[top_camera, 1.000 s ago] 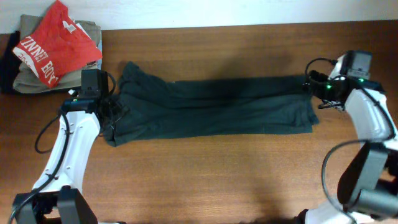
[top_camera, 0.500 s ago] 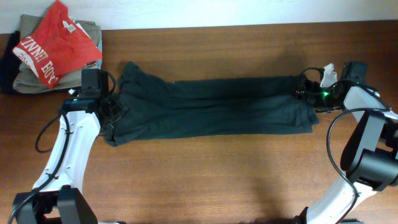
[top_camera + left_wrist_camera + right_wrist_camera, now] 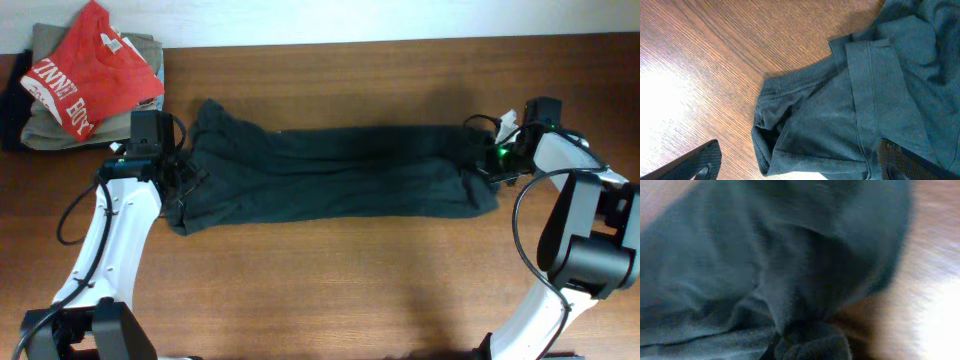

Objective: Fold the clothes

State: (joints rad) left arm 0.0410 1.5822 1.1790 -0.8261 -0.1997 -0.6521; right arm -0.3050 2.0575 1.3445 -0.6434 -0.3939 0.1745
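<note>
Fingers (image 3: 705,159) of the left gripper (image 3: 800,167) are standing wide over the T-shirt (image 3: 330,172), which is lying stretched across mid-frame. The right gripper (image 3: 478,160) is sitting in bunched fabric at centre right, and it is gripping the shirt. Folding is probably only beginning; next, the left end is needing a firm pinch too.

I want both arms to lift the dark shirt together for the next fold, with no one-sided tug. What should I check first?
1. Left gripper closed on the dark T-shirt: not ok. Its fingers are spread wide, and the shirt's edge lies loose between them.
2. Right gripper holding the shirt's other end: ok. Its fingers are closed on the fabric.
3. Shirt lying flat: not ok. The left end is rumpled and its edge is curled under.
4. Red T-shirt and the pile under it apart from the dark shirt: ok.
</note>
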